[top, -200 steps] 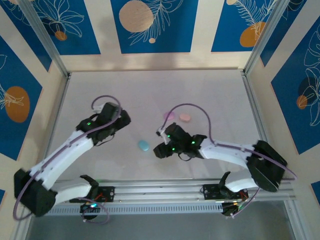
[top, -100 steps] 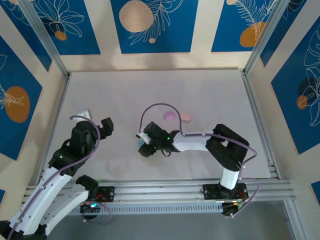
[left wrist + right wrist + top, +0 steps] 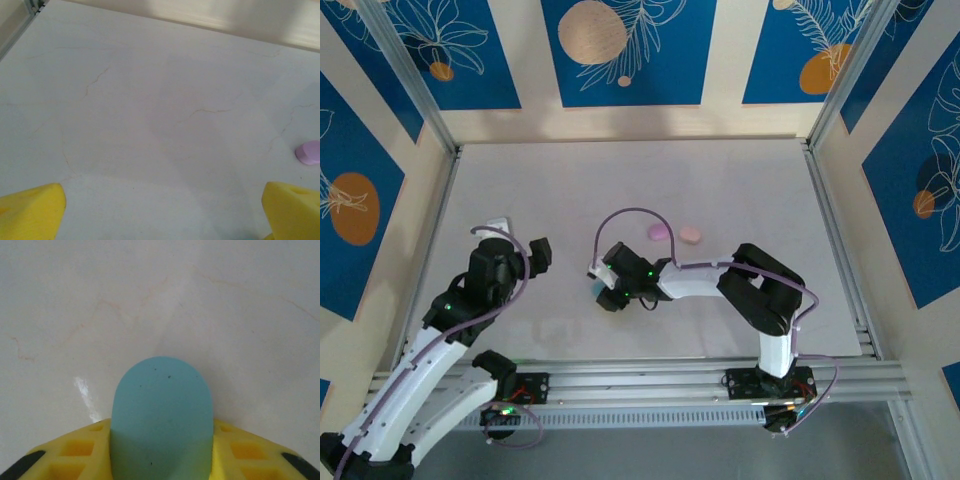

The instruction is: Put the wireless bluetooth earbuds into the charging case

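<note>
From above, the right gripper [image 3: 607, 293] sits low on the table [image 3: 740, 180] near its middle, its arm folded back toward 4 o'clock and a purple cable [image 3: 620, 215] arching over the wrist. The blue case [image 3: 596, 288] peeks out at the gripper's 9 o'clock side. A purple case [image 3: 659, 232] and a peach case [image 3: 691, 235] lie side by side, almost touching, at 2 o'clock from that gripper, just beyond its forearm. The left gripper [image 3: 518, 240] hangs well apart at 10 o'clock, jaws spread wide around nothing. In the left wrist view, its yellow fingers [image 3: 30, 210] stand at the two lower corners over bare marbled table, with the purple case [image 3: 309, 152] at 3 o'clock by the picture's edge. In the right wrist view, the blue case [image 3: 161, 405] stands between the yellow fingers [image 3: 75, 450], which press against both its flanks: the jaws are partly closed and gripping it, with its rounded end pointing to 12 o'clock over the table.
</note>
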`<state>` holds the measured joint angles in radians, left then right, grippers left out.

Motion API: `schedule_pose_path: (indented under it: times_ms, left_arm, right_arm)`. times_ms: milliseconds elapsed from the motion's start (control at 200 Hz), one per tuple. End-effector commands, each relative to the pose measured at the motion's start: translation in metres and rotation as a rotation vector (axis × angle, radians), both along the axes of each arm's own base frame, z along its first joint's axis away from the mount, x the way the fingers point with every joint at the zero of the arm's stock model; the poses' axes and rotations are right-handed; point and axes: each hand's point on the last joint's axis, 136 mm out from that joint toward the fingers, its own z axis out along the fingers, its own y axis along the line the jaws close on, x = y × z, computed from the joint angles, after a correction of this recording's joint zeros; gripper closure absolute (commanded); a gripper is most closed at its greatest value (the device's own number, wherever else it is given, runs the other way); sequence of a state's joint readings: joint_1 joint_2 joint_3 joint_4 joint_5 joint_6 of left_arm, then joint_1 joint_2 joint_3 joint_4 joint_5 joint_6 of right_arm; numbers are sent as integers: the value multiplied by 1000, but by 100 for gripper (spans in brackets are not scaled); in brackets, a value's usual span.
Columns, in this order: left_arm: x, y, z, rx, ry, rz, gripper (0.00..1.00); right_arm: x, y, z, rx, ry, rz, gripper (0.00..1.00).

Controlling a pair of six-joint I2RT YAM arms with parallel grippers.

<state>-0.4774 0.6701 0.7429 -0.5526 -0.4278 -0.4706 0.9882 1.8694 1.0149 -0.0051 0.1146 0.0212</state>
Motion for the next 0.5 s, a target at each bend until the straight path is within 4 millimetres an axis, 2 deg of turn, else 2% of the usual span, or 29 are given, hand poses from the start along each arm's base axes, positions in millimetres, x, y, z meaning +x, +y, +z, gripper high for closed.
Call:
schedule_pose_path:
  times_ms: [0, 85, 190, 320, 495]
  left_arm:
    - [3, -3, 3, 1, -16, -27, 0]
    - [4, -9, 3, -7, -21, -61, 0]
    - [6, -26, 6, -31, -32, -150, 0]
    - [5, -61, 12, -95, -44, -334, 0]
    - [-7, -120, 32, -245, -41, -647, 0]
  right_arm:
    - [-9, 4, -4, 9, 14, 81, 68]
    - [-12, 4, 7, 33, 0, 106, 71]
    - [-15, 2, 37, 120, -42, 129, 74]
    - [-21, -13, 86, 229, -98, 178, 74]
    - [-36, -42, 164, 341, -324, 287, 74]
